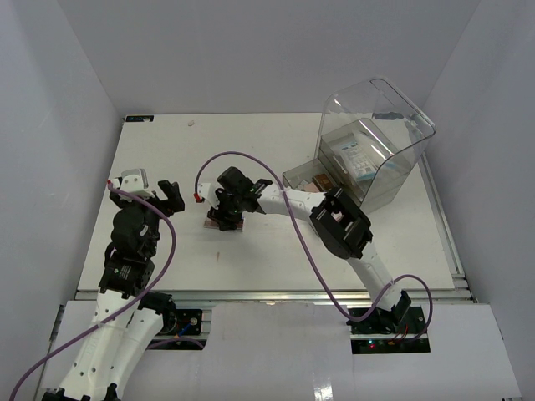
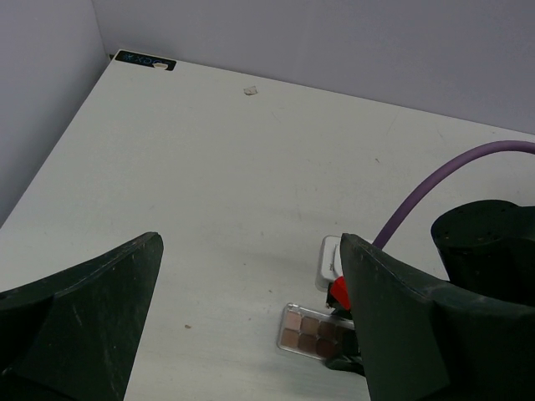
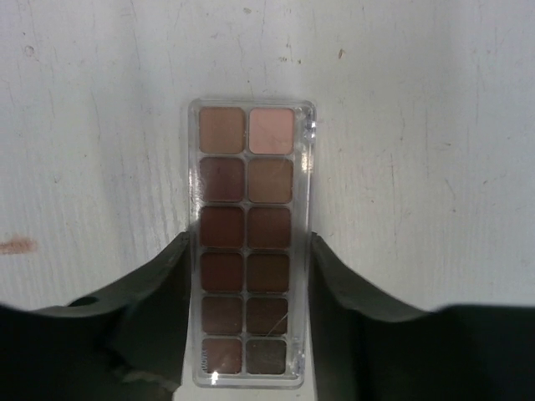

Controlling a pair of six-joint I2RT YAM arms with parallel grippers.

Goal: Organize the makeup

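A brown palette of several rectangular pans in a clear case (image 3: 248, 167) lies flat on the white table. My right gripper (image 3: 248, 251) is shut on it, one finger pressed on each long edge. From above, the palette (image 1: 227, 224) sits under the right gripper (image 1: 224, 217) at mid table. It also shows in the left wrist view (image 2: 308, 328), partly hidden by the right finger. My left gripper (image 2: 251, 251) is open and empty, held over the table's left side (image 1: 167, 197). A white-blue packet (image 1: 358, 157) and a brownish item (image 1: 321, 182) lie inside the clear box.
The large clear domed box (image 1: 376, 142) stands at the back right, its opening facing the table's middle. A purple cable (image 1: 251, 159) arcs over the right arm. A small reddish stain (image 3: 17, 246) marks the table near the palette. Grey walls close three sides.
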